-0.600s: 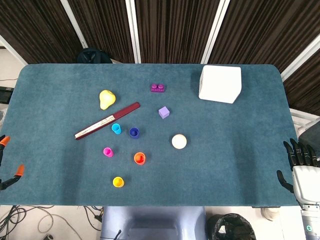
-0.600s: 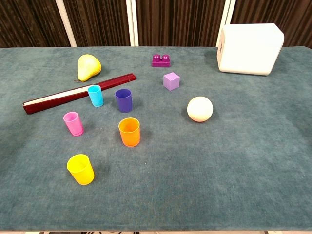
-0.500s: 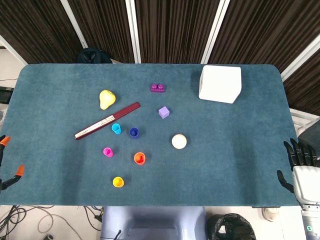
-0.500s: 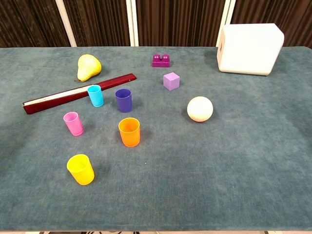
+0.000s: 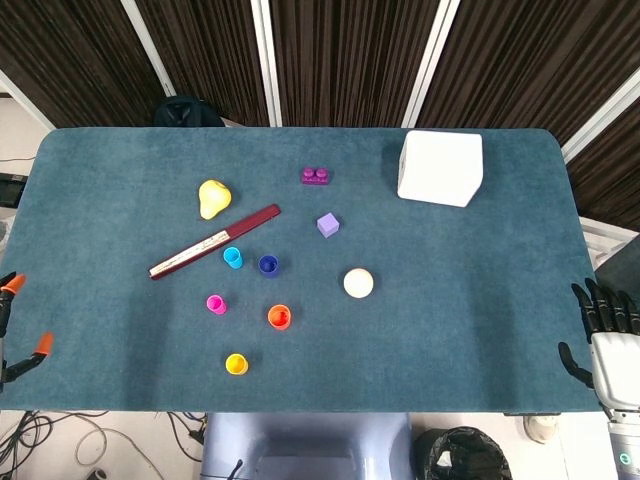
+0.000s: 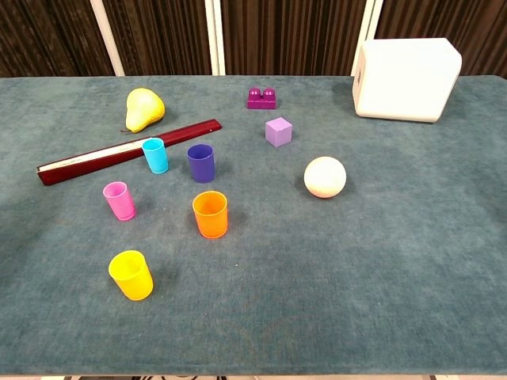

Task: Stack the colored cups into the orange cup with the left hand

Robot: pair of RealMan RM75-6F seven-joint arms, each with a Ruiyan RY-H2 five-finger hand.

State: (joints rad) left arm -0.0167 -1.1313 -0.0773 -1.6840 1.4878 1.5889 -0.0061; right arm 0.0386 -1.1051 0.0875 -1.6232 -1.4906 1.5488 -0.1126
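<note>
A: Where do you see the orange cup (image 6: 210, 214)?

B: It stands upright on the table (image 6: 396, 269), near the middle, a little to the left. You have the purple cup (image 6: 200, 162) just behind it, farther from you, and the cyan cup (image 6: 155, 155) left of that one. The pink cup (image 6: 119, 200) is to its left, and the yellow cup (image 6: 131, 275) is nearer to you and to the left. All are apart; nothing is stacked.

A: And your hands?

B: Your left hand (image 5: 14, 330) is off the left edge of the table; its black fingers with orange fingertips show, spread open. Your right hand (image 5: 603, 330) is off the right edge, fingers spread, holding nothing.

A: What else?

B: A dark red ruler (image 6: 127, 150) lies just behind the cyan cup, with a yellow pear (image 6: 143, 108) beyond. A white ball (image 6: 325, 176) lies right of the cups, and a white box (image 6: 405, 79) is far right.
</note>
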